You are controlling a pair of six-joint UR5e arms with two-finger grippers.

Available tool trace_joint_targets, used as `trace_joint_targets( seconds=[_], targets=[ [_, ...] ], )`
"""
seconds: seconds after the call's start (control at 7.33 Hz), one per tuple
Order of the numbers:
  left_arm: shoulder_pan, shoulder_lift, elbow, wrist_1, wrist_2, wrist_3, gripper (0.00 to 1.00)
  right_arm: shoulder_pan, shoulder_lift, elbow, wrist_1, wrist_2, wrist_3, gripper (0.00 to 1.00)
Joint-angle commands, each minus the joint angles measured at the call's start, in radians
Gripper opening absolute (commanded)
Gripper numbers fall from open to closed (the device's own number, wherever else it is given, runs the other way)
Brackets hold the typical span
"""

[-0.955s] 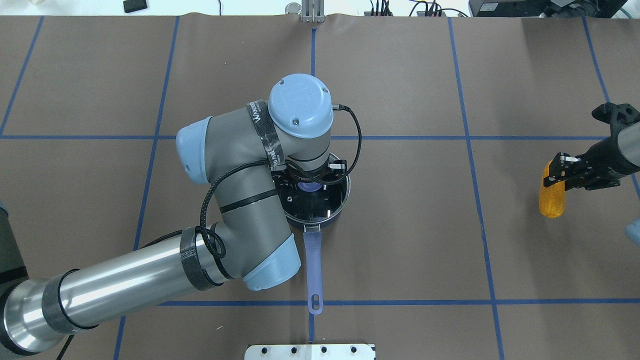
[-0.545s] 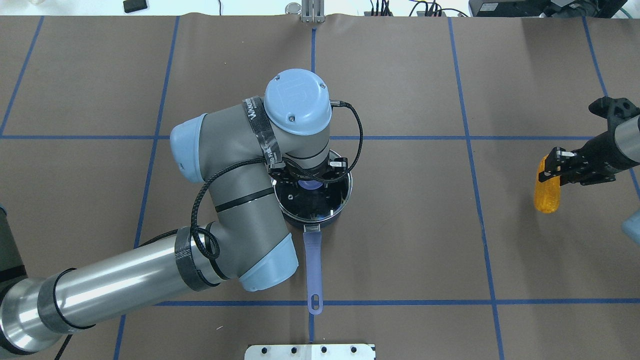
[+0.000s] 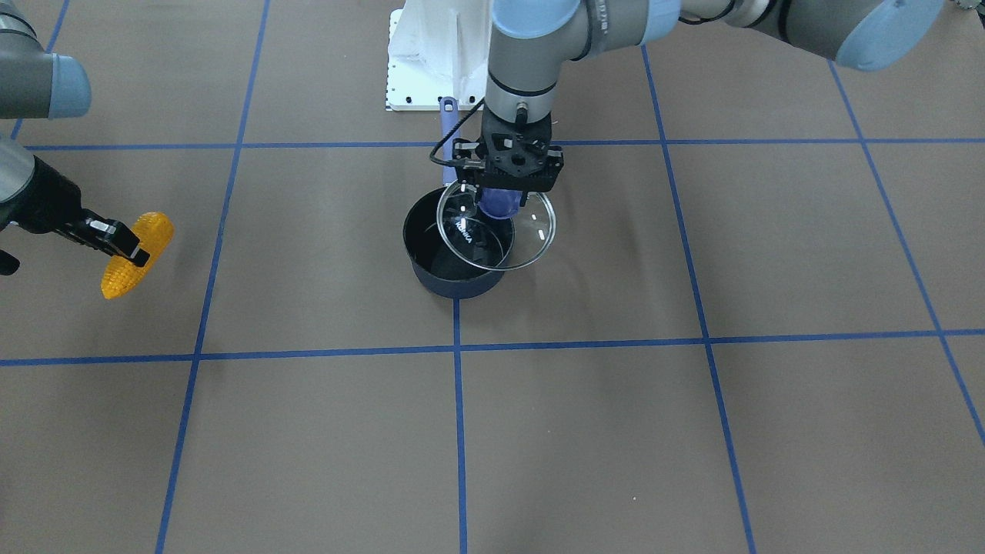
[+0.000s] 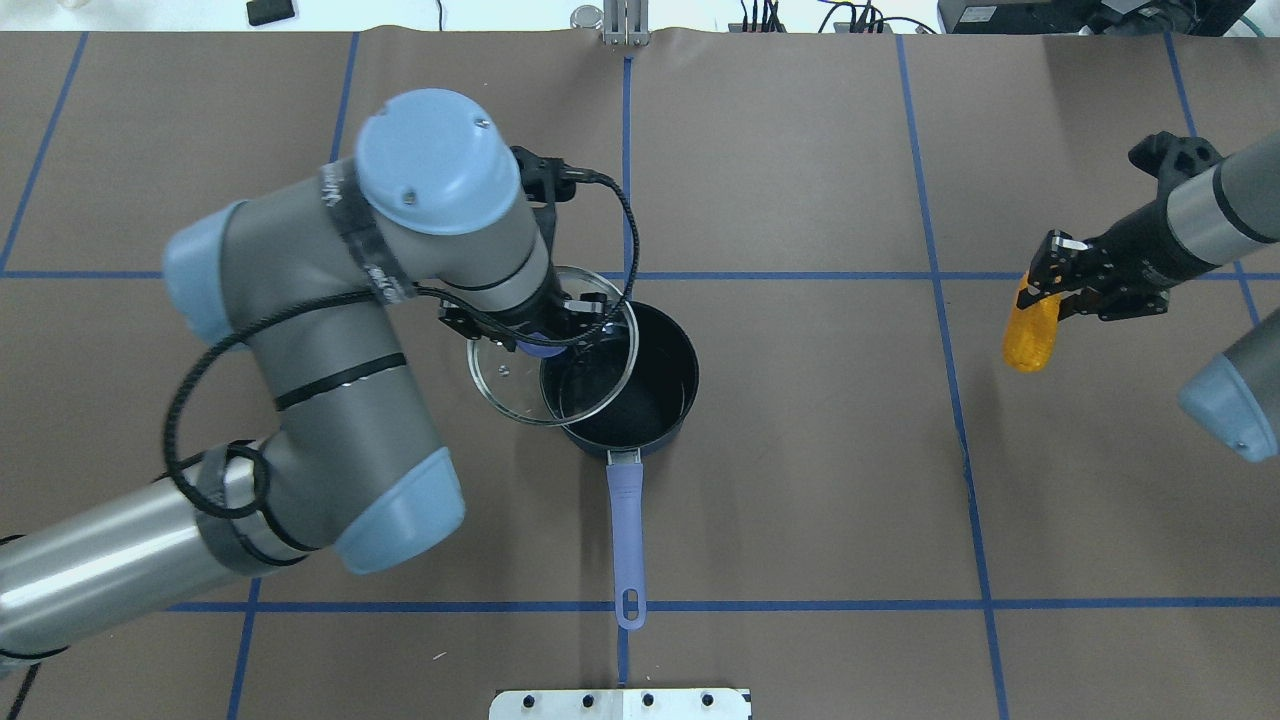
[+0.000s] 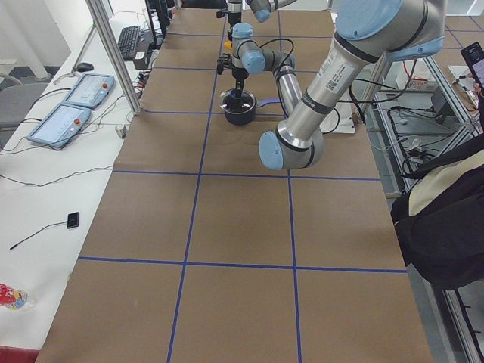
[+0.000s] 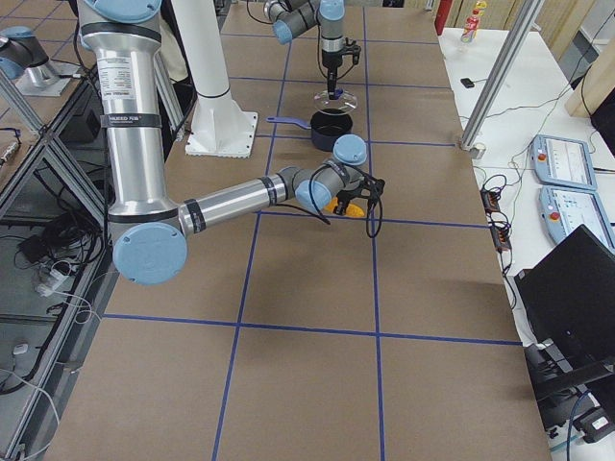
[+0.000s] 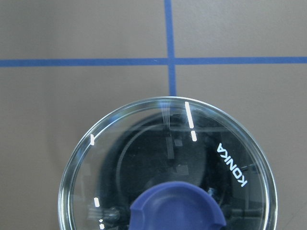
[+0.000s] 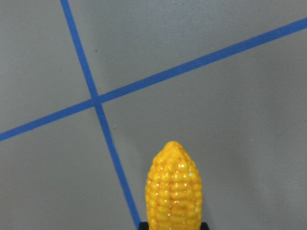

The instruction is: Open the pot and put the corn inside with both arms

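The dark navy pot [image 4: 640, 395] [image 3: 446, 254] stands open at the table's middle, its periwinkle handle [image 4: 626, 535] pointing toward the robot. My left gripper [image 4: 540, 335] [image 3: 504, 192] is shut on the blue knob [image 7: 177, 206] of the clear glass lid [image 4: 510, 365] [image 3: 531, 231] and holds it lifted, shifted off the pot to the overhead view's left but still overlapping its rim. My right gripper [image 4: 1050, 290] [image 3: 115, 242] is shut on the orange-yellow corn [image 4: 1028, 338] [image 3: 131, 258] [image 8: 173, 187], held above the table far right of the pot.
A white mounting plate [image 4: 620, 703] lies at the near table edge, just beyond the handle's tip. Blue tape lines [image 4: 940, 275] grid the brown table cover. Operator tables with devices stand beyond the far edge [image 5: 68, 98].
My left gripper has lifted the lid off the pot and moved it left, uncovering the black interior. My right gripper has carried the corn left and farther from the robot.
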Motion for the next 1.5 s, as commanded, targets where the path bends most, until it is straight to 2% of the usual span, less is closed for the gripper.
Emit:
trace_joint_targets(
  seconds=[0.0, 0.27, 0.55, 0.82, 0.95, 1.09, 1.36],
  targets=[
    [-0.084, 0.139, -0.091, -0.004, -0.05, 0.169, 0.45, -0.063, 0.136, 0.034, -0.105, -0.03, 0.142, 0.23],
    [-0.157, 0.247, -0.101, -0.022, -0.051, 0.323, 0.45, -0.167, 0.213, 0.067, -0.126, -0.096, 0.29, 0.23],
    [-0.212, 0.408, -0.081, -0.189, -0.082, 0.416, 0.45, -0.293, 0.332, 0.124, -0.296, -0.227, 0.358, 0.24],
    [-0.245, 0.485, 0.003, -0.315, -0.083, 0.498, 0.45, -0.401, 0.397, 0.138, -0.334, -0.321, 0.443, 0.24],
    [-0.248, 0.52, 0.078, -0.441, -0.083, 0.515, 0.45, -0.489, 0.405, 0.134, -0.334, -0.416, 0.45, 0.24],
    [-0.257, 0.554, 0.148, -0.582, -0.09, 0.517, 0.45, -0.53, 0.42, 0.132, -0.335, -0.441, 0.465, 0.24],
    [-0.265, 0.598, 0.16, -0.636, -0.152, 0.517, 0.45, -0.556, 0.498, 0.088, -0.381, -0.474, 0.473, 0.24]
  ],
)
